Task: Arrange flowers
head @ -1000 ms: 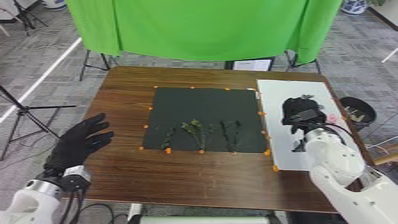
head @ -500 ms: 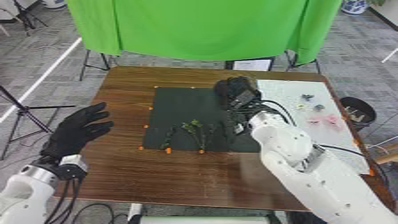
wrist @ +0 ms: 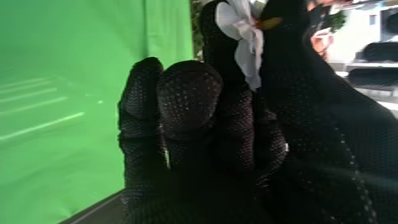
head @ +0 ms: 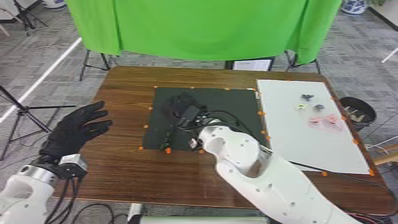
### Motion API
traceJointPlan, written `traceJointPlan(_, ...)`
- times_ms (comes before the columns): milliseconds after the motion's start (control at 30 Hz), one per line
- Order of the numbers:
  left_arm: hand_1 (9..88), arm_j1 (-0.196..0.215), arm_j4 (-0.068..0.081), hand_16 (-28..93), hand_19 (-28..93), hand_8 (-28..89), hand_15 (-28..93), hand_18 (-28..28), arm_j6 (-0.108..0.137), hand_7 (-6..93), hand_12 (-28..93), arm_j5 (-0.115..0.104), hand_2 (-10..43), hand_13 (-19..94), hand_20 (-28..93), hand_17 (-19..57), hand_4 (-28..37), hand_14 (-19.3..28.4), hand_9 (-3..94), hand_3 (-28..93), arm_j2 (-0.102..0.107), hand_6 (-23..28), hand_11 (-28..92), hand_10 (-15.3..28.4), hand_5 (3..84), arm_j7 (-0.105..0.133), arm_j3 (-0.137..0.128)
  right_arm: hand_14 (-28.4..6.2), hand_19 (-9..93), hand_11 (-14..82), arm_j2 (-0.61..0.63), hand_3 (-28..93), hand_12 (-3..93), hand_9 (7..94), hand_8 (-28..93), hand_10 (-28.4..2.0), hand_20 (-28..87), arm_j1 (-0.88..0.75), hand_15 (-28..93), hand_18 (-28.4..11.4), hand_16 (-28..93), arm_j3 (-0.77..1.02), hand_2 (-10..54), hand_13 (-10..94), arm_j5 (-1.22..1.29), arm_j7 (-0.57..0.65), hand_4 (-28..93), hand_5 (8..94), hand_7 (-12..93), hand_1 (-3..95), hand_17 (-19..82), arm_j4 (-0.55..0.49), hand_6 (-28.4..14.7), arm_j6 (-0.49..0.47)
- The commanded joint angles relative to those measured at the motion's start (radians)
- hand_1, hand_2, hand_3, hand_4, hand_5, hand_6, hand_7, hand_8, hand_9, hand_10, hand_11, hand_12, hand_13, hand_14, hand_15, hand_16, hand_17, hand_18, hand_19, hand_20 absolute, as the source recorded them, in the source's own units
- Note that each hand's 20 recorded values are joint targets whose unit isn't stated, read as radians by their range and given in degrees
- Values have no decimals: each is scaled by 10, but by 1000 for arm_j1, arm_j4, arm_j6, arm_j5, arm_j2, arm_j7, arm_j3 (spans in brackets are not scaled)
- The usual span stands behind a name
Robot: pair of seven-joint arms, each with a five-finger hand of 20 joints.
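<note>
"What does the right hand [head: 181, 106] have?"
"A white flower [wrist: 245, 52]! The thumb and fingers pinch it, nearly closed."
"What's under that hand?"
"The dark mat [head: 233, 103], on the brown surface [head: 133, 182]. A thin stem [head: 167, 142] is near the hand."
"And the left hand [head: 67, 136]?"
"Open and empty. Far right of both hands, pink stuff [head: 327, 122] sits on a white board [head: 293, 135]."

Wood, cloth and smooth white shells.
The brown table [head: 115, 175] is smooth wood; the dark mat [head: 233, 99] looks matt. The green curtain [head: 195, 30] is softly folded cloth. Textured mesh fabric covers the right hand [head: 182, 106], beside thin, smooth, cloth-like white petals [wrist: 247, 50]. The right arm [head: 284, 185] looks like smooth plastic.
</note>
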Motion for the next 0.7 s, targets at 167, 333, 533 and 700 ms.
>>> traceJointPlan(167, 257, -1, 13, -47, 471, -119, 421, 224, 33, 218, 148, -3, -29, 230, 56, -75, -282, 179, 253, 720, 11, 59, 284, 135, 306, 14, 32, -48, 734, 138, -158, 860, 443, 876, 12, -54, 422, 47, 719, -167, 300, -81, -95, 703, -55, -19, -282, 657, 566, 461, 267, 82, 34, 56)
traceJointPlan(333, 257, -15, 16, -47, 471, -120, 421, 225, 41, 220, 147, -2, -30, 229, 56, -75, -282, 178, 252, 721, 22, 58, 284, 135, 305, 21, 51, -48, 733, 139, -178, 857, 446, 874, 19, -54, 422, 60, 719, -165, 297, -98, -95, 703, -80, -16, -282, 653, 565, 460, 267, 126, 34, 81)
traceJointPlan(533, 257, -41, 26, -47, 471, -120, 421, 224, 28, 221, 147, 3, -30, 228, 56, -75, -283, 179, 250, 722, 24, 57, 285, 133, 303, 12, 67, -46, 733, 139, -187, 851, 452, 873, 30, -54, 422, 72, 717, -166, 299, -111, -95, 700, -109, 6, -283, 650, 563, 463, 266, 180, 35, 115)
traceJointPlan(700, 257, -53, 29, -48, 471, -121, 421, 224, 28, 221, 146, 0, -30, 227, 56, -75, -283, 178, 249, 722, 35, 58, 286, 134, 303, 10, 78, -44, 732, 140, -191, 845, 455, 870, 31, -54, 422, 77, 712, -165, 304, -124, -95, 696, -139, 33, -283, 647, 564, 464, 266, 217, 36, 143)
